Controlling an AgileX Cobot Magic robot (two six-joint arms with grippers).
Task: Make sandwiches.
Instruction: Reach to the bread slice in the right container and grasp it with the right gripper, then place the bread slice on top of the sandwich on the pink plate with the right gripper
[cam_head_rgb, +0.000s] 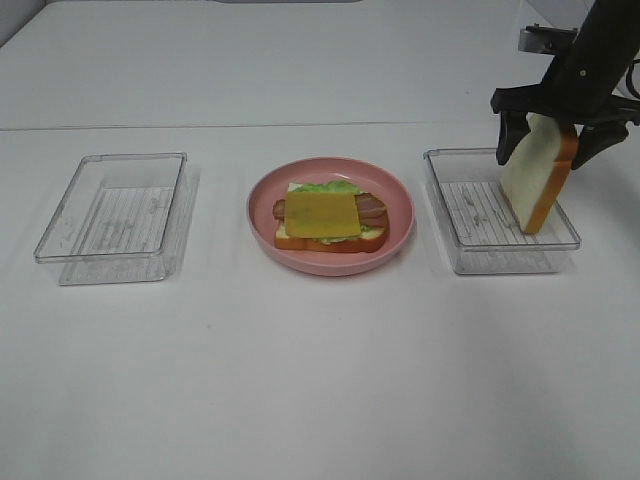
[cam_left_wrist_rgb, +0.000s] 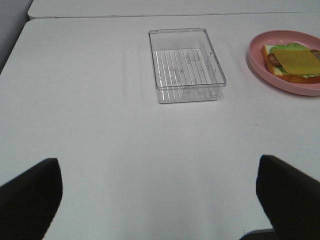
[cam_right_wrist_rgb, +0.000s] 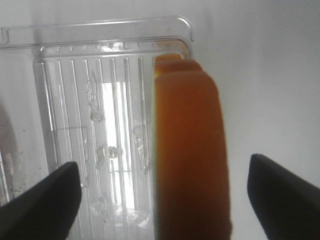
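Bare counter (cam_head_rgb: 320, 400) lower frame; mid-frame, sandwich (cam_head_rgb: 328, 220) built up to cheese. Right claw (cam_head_rgb: 560, 135) apparently gripping top bread slice (cam_head_rgb: 538, 172) upper right; left claw (cam_left_wrist_rgb: 160, 200) spread, empty.

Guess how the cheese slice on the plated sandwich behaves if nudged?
The cheese slice looks thin and flat, so it is probably light and bendy. It lies loose on the sausages, so it would likely slide. Picking it up from above seems awkward.

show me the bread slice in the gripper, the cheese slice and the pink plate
bread slice (cam_head_rgb: 537, 170), exterior high view, on its white face
cheese slice (cam_head_rgb: 322, 215), exterior high view, middle of the yellow square
pink plate (cam_head_rgb: 400, 205), exterior high view, on its right rim
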